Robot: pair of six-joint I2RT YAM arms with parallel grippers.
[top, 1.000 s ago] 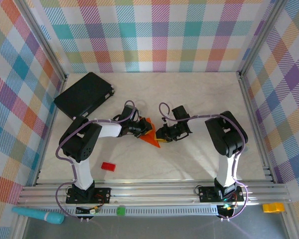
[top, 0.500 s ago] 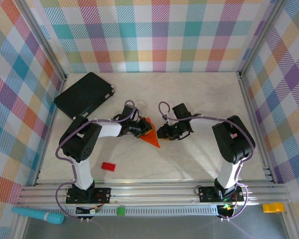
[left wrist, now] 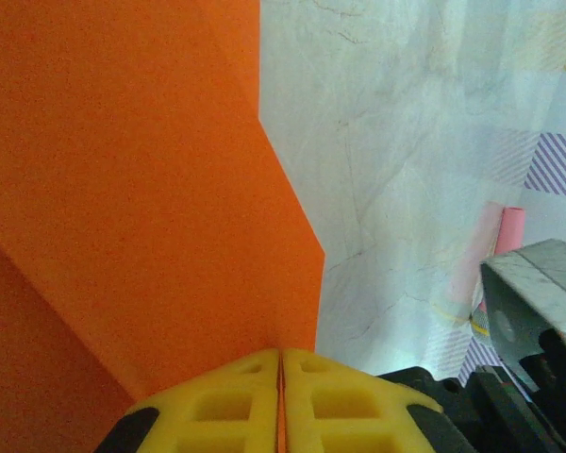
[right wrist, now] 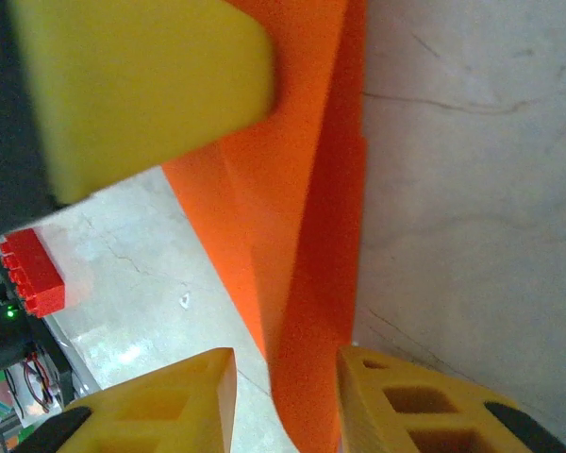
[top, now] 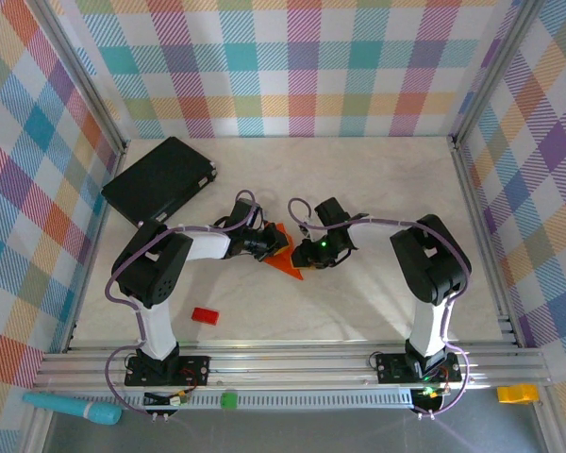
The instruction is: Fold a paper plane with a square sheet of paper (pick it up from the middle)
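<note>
At mid-frame on the counter (top: 377, 189), the creased orange sheet (top: 285, 263) is clamped by the left jaws; the right jaws stand apart astride its folded edge. If closed off-line, the crease could be skewed.

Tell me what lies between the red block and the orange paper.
Bare table. In the top view, nothing sits on the stretch from the red block to the paper.
</note>
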